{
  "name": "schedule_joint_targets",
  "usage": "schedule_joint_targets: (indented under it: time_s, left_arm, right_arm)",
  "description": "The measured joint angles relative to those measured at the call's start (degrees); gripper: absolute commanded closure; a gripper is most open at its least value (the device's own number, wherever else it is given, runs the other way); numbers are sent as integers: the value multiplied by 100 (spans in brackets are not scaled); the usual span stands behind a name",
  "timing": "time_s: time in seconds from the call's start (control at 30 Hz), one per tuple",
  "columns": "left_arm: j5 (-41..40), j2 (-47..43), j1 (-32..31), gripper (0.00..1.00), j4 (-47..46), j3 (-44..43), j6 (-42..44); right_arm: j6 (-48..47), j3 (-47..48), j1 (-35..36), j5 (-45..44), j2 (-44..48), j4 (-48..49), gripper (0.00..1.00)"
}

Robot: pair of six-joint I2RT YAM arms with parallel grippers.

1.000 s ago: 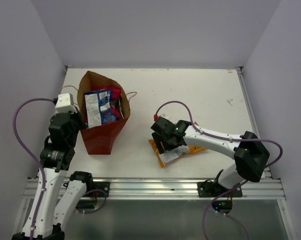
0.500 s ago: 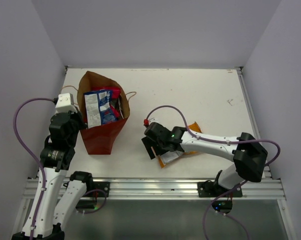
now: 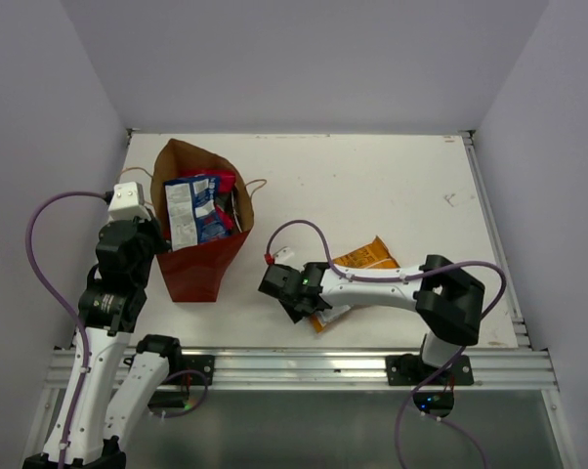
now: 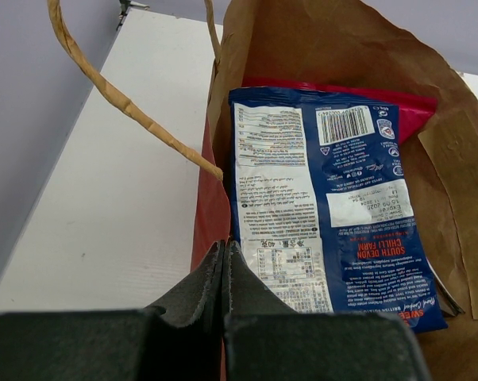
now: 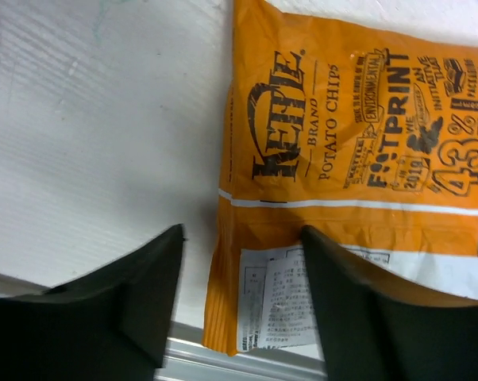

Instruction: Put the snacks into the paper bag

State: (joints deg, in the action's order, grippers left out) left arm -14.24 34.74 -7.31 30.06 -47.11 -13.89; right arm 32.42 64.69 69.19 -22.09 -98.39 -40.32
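The reddish-brown paper bag (image 3: 204,262) stands open at the left, also in the left wrist view (image 4: 318,40). A blue-and-white packet (image 3: 189,210) stands in it (image 4: 318,198), with a pink-magenta packet (image 4: 414,119) behind. My left gripper (image 3: 161,244) is shut on the bag's left rim (image 4: 223,250). The orange-yellow packet (image 3: 364,258) lies flat on the table near the front edge. My right gripper (image 3: 296,301) is open at its left end. In the right wrist view the packet's (image 5: 358,143) left edge lies between the spread fingers (image 5: 243,232). The other snacks are hidden.
The table's front edge with its metal rail (image 3: 304,366) runs just in front of the orange packet's end (image 5: 223,367). A twisted string handle (image 4: 120,103) arcs out to the left of the bag. Walls close the table on three sides.
My right gripper has slid left and toward the front edge, off the top of the orange packet to its left end. More of the packet shows. The left arm and bag are still.
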Motion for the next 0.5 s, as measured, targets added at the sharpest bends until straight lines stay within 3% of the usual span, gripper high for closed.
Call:
schedule_joint_targets:
  time_s: [0.13,0.37,0.5]
  left_arm:
    - [0,0,0,100,0,0,0]
    - [0,-28,-37,100,0,0,0]
    - [-2,-39,-50,100,0,0,0]
  right_arm:
    - [103,210,140,-400,-256,-289,60]
    - [260,262,282,-717,-614,-564,77]
    - [319,280,317,-826,-649,-647,100]
